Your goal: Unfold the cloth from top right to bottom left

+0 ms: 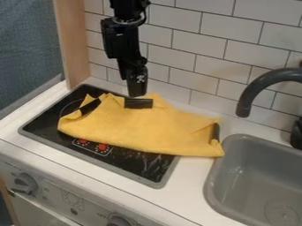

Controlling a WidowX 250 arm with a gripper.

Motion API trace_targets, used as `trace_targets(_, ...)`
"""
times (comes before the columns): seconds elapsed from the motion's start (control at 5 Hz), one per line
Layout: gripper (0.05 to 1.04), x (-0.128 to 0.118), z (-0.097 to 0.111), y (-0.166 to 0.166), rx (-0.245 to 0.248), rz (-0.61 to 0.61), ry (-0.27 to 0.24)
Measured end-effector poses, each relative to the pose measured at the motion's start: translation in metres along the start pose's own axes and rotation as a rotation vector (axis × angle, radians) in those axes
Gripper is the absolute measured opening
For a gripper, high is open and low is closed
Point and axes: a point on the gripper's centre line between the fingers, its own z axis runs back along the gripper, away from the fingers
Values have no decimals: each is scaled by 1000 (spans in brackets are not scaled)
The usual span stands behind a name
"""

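My gripper (137, 90) hangs down at the upper middle, its lower end at the back edge of the yellow cloth (138, 128). Directly below that end, a short dark bar (138, 103) lies across the cloth's back part; whether the gripper touches it I cannot tell. The cloth spreads crumpled over the stove top, its right end resting on the white counter by the sink. Similar dark strips show at its left end (90, 106) and right end (216, 132). Folds bunch up at the upper left.
The black stove top (138, 170) shows in front of and left of the cloth. At the right is the grey sink (254, 176), with a dark faucet (251, 90) arching over it. Behind stands a white tiled wall (200, 53), and knobs line the front panel.
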Motion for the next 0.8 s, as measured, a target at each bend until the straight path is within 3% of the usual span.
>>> trace_targets(0.6,999,15,-29,-9,48,29,-78)
trace_targets(0.8,939,15,-33,-8,56,32,-86)
